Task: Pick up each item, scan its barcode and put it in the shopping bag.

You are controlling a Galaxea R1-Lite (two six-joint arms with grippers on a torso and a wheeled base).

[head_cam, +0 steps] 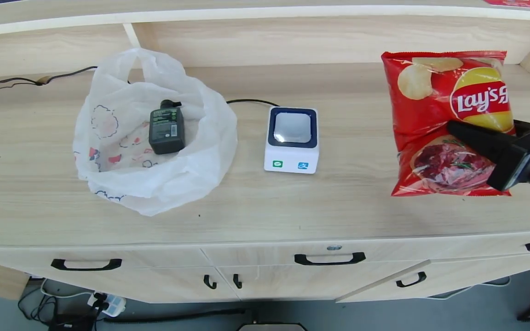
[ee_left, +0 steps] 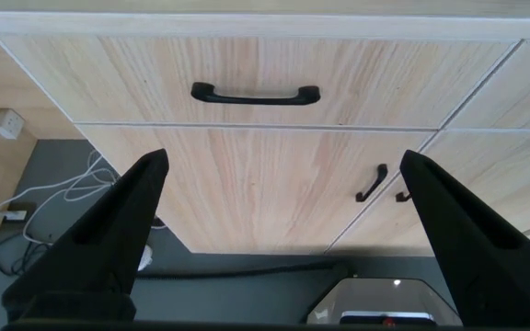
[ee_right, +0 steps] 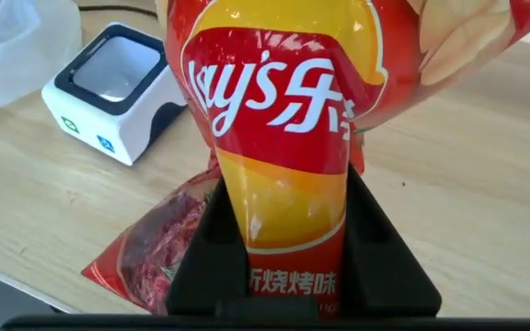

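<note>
Right gripper (ee_right: 288, 244) clamped the chip bag (head_cam: 435, 105) between its jaws, likely bound for the scanner (head_cam: 291, 138), well apart from them; left gripper (ee_left: 282, 234) hung spread, empty.

The left tool (ee_left: 282, 175) and right tool (ee_right: 289, 198) are matte black, with long, tapering wedge-shaped fingers (ee_left: 109, 230).

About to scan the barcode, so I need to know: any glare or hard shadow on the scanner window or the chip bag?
Head view: scanner window has a pale, even sheen, no hotspot; shadows on the counter are soft. Right wrist view: white highlights streak the chip bag along its creased foil; scanner window evenly lit.
</note>
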